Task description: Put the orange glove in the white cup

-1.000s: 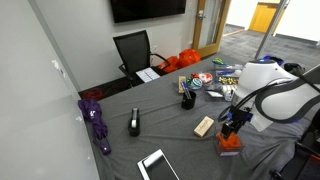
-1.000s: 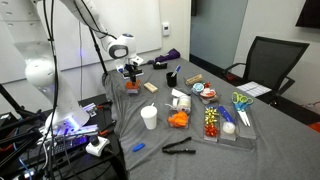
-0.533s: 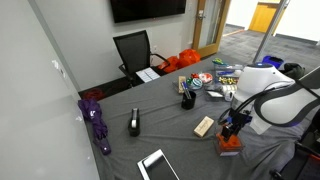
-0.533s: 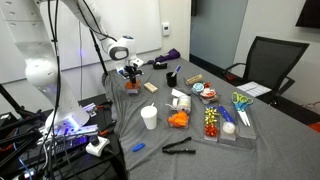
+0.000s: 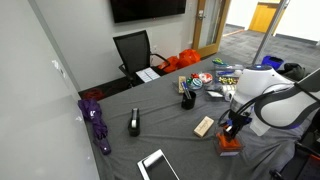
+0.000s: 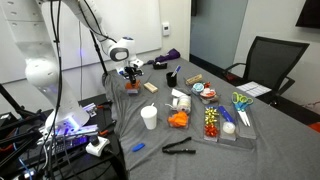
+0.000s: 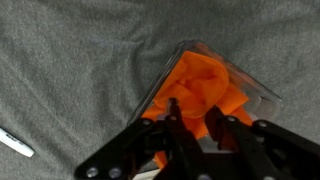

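The orange glove (image 7: 205,85) lies crumpled in a clear plastic container (image 7: 258,92) on the grey cloth. It also shows in both exterior views (image 5: 230,144) (image 6: 131,89). My gripper (image 7: 195,125) is directly over it, with the fingers drawn close together and still closing around a fold of the glove. In the exterior views the gripper (image 5: 232,128) (image 6: 130,76) sits low on the glove. The white cup (image 6: 150,117) stands upright on the table, well apart from the gripper, toward the table's near edge.
Another orange item (image 6: 178,120) lies next to the cup. A tray of small items (image 6: 222,122), a black cup (image 5: 187,98), a wooden block (image 5: 204,126), a tablet (image 5: 157,166), a purple cloth (image 5: 96,118) and an office chair (image 5: 134,50) surround the area. A pen (image 7: 17,145) lies nearby.
The arm has barely moved; the gripper stays low over the orange glove.
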`<action>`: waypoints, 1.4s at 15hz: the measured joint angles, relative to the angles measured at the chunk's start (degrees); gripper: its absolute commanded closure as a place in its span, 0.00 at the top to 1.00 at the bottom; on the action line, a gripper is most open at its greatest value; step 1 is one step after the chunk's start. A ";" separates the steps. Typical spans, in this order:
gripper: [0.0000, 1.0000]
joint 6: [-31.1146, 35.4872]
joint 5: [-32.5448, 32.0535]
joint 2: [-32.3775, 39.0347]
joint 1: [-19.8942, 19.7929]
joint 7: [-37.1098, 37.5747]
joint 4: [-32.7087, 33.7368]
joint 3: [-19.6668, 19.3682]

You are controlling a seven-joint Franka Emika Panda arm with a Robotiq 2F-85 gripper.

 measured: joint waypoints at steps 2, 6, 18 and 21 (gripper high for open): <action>0.00 -0.01 0.00 0.00 0.00 0.04 0.00 0.00; 0.00 -0.19 0.41 -0.08 0.00 0.12 0.07 0.00; 0.00 -19.02 30.14 -15.06 -4.02 -23.74 2.49 -2.64; 0.00 -24.93 32.41 -18.37 -4.42 -24.56 3.93 -6.42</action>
